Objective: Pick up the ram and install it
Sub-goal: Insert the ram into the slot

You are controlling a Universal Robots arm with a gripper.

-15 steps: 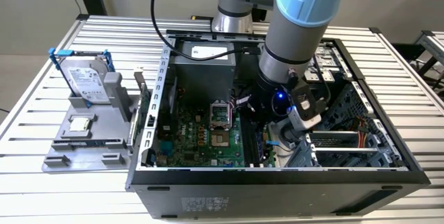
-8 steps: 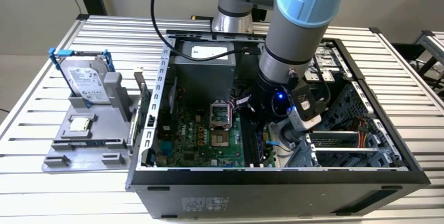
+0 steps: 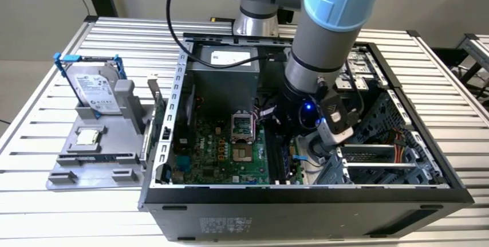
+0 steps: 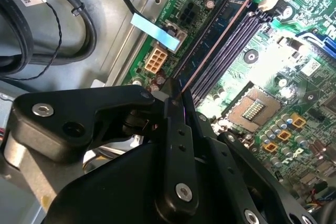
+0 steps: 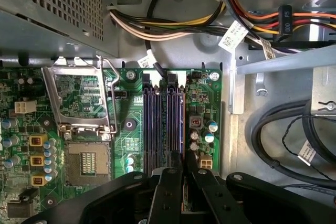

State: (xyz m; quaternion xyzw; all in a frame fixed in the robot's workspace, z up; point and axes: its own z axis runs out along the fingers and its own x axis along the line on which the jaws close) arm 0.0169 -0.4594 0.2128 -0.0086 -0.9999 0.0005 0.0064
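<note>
End effector [image 4: 176,95] fingers pinch the ram [image 4: 210,43] edge-on, seated along a black motherboard slot [image 4: 231,40].

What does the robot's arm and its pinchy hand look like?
The arm is a fat grey tube with light blue caps at its joints. A black cable loops beside it, and a small blue light glows at the black wrist. The gripper is black, with flat fingers and silver screws.

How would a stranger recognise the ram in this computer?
Inside the open black metal computer case, find the green motherboard and its row of long dark slots. The thin blue-green ram stick stands on edge at the slot farthest from the square socket, pinched by the black hand; neighbouring slots are empty.
</note>
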